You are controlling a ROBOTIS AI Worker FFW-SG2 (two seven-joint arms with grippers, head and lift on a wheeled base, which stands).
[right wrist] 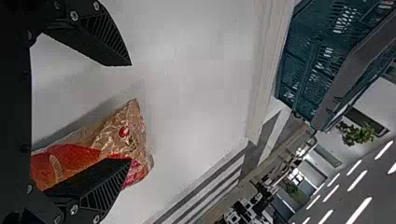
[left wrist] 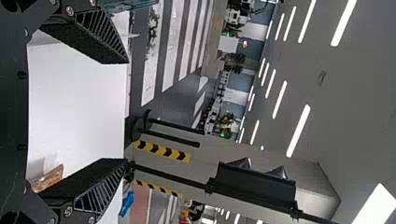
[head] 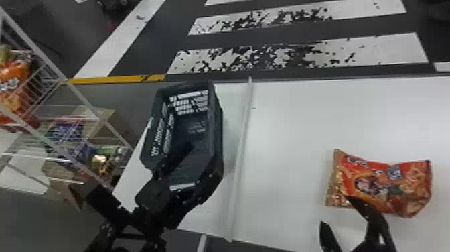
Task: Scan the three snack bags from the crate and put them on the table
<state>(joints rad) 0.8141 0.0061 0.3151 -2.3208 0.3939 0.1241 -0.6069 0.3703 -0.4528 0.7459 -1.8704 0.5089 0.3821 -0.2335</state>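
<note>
Wire rack (head: 67,81) is standing left; my left gripper (head: 132,167) is hanging spread, gripping nothing, by the crate (head: 217,134), probably waiting. One snack bag (head: 378,187) is lying flat on the white table (head: 284,134), right; right gripper (head: 334,210) is hovering nearside, unclenched, holding nothing, likely for clearance. Striped floor (head: 368,53) is showing far.

1. Snack bags: I count one on the table (head: 284,134), orange-red (head: 378,184), lying closer to the near edge than to the far edge.
2. Crates: one, dark (head: 217,134), by the table's left edge.
3. Rails: one, pale (head: 241,150), running between the table's far and near edges.
4. Wire racks: one (head: 84,98), beyond the left edge; it holds several packets (head: 15,80), too blurred for me to number.
</note>
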